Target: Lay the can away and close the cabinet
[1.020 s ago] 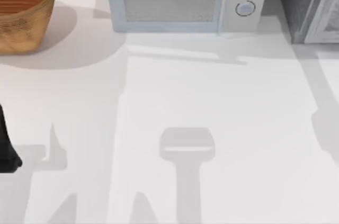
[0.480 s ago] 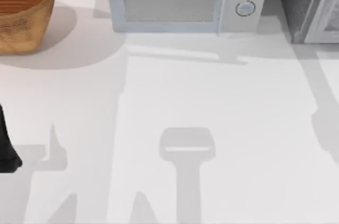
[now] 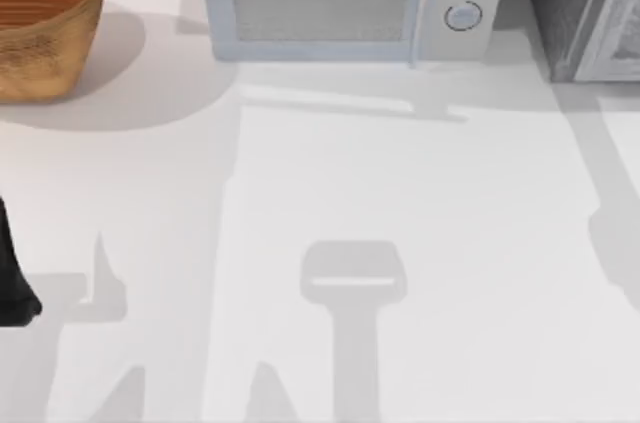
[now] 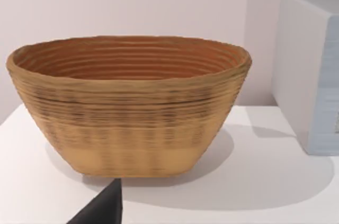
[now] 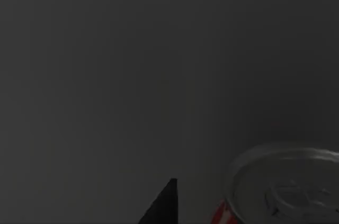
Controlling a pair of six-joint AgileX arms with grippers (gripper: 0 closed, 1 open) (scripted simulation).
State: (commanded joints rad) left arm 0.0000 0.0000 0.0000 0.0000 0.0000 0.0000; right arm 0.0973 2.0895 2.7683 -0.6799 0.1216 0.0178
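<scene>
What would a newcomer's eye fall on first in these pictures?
Probably the woven basket at the table's far left corner, large in the left wrist view, with the light grey microwave beside it and the dark cabinet at far right. In the dim right wrist view, the can shows its silver top against a dark grey surface.

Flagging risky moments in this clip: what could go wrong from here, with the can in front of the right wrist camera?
1. The can sits close beside a dark fingertip against a dark grey surface; pulling the right arm away carelessly might tip it.
2. The cabinet lies at the top view's right edge, its door barely visible, so closing it may be hard to confirm.
3. The left arm is parked near the basket; little risk there.
</scene>
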